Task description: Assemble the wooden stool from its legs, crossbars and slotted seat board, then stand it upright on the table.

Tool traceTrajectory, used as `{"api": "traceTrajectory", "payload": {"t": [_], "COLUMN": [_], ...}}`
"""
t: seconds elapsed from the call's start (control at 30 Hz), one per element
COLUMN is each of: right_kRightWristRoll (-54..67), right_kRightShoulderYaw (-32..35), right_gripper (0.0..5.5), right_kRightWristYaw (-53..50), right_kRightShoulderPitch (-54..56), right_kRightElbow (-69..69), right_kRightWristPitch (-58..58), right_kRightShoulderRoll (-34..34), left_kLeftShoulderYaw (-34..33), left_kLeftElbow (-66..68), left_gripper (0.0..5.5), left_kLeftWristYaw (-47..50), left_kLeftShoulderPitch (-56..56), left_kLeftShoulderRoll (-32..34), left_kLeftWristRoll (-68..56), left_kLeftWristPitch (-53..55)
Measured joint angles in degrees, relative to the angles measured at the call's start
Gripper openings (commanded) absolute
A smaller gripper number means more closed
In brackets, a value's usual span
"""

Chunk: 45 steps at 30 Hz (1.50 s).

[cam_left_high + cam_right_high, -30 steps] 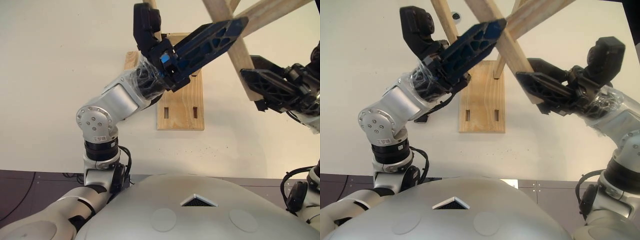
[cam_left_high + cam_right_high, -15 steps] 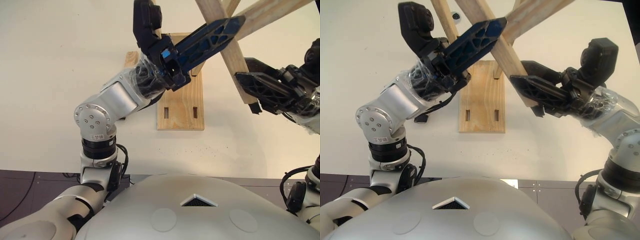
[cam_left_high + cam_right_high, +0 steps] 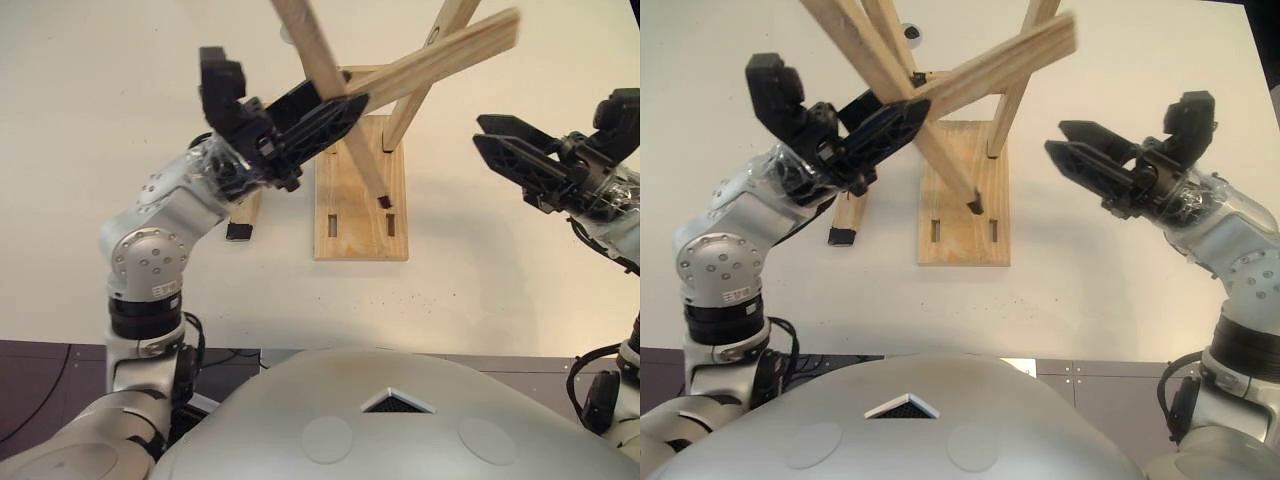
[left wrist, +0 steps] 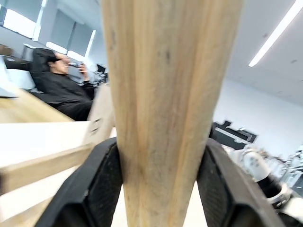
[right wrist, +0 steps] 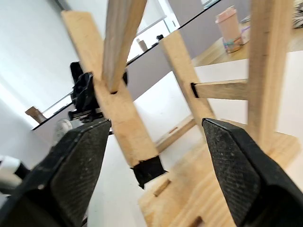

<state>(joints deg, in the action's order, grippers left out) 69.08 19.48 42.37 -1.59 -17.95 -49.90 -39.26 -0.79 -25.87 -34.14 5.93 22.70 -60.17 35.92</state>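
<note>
My left gripper (image 3: 350,100) is shut on the wooden leg frame (image 3: 440,52), held tilted above the table; the wood (image 4: 161,118) fills the gap between its fingers (image 4: 102,189). One leg (image 3: 335,95) of that frame slants down, and its black tip (image 3: 383,203) hangs well above a slot of the slotted seat board (image 3: 355,235), which lies flat. The tip does not touch the board. Another leg (image 3: 418,80) rests its foot on the board's far end. My right gripper (image 3: 482,135) is open and empty, off to the right of the frame, its fingers (image 5: 80,165) wide apart.
A loose wooden leg (image 3: 247,212) with a black tip lies on the white table (image 3: 120,80) left of the seat board, under my left forearm. Bare table stretches on both sides. The table's front edge runs near my body.
My right gripper has let go of the slanted leg and drawn back to the right. My left gripper swung left and down with the frame, bringing the leg's black tip over the seat board, still well above it.
</note>
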Motion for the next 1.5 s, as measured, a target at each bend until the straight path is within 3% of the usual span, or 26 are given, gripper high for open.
{"api": "traceTrajectory", "payload": {"t": [0.17, 0.37, 0.6, 0.93, 1.13, 1.5], "right_kRightWristRoll": [-5.0, -6.9, -8.6, -11.0, -11.3, -13.0], "right_kRightShoulderYaw": [1.5, 2.3, 2.3, 1.3, 1.0, 0.6], "right_gripper": [3.52, 3.52, 3.52, 3.52, 3.52, 3.52], "right_kRightWristYaw": [0.8, 1.3, 2.5, 3.7, 3.8, 3.8], "right_kRightShoulderPitch": [-0.3, -0.1, 1.1, 1.3, 1.3, 1.3], "right_kRightElbow": [5.1, 7.0, 8.9, 9.0, 9.0, 8.9], "right_kRightWristPitch": [3.1, 4.3, 4.5, 4.6, 4.6, 4.8], "right_kRightShoulderRoll": [0.3, 0.5, 0.4, 0.5, 0.5, 0.5], "left_kLeftShoulderYaw": [-1.2, 0.9, 1.9, 3.4, 6.1, 12.6], "left_kLeftElbow": [1.6, 6.8, 7.9, 7.8, 8.2, 6.8], "left_gripper": [2.12, 2.11, 2.1, 2.1, 2.06, 2.06], "left_kLeftWristYaw": [-11.3, -17.9, -19.1, -22.1, -26.2, -25.5], "left_kLeftShoulderPitch": [-7.1, -8.7, -10.0, -11.5, -12.1, -5.1], "left_kLeftShoulderRoll": [6.1, 5.1, 1.7, 2.2, 6.7, 18.6], "left_kLeftWristRoll": [8.9, 18.0, 18.6, 21.6, 27.6, 29.9], "left_kLeftWristPitch": [-5.8, -15.6, -18.6, -21.8, -30.0, -27.0]}}
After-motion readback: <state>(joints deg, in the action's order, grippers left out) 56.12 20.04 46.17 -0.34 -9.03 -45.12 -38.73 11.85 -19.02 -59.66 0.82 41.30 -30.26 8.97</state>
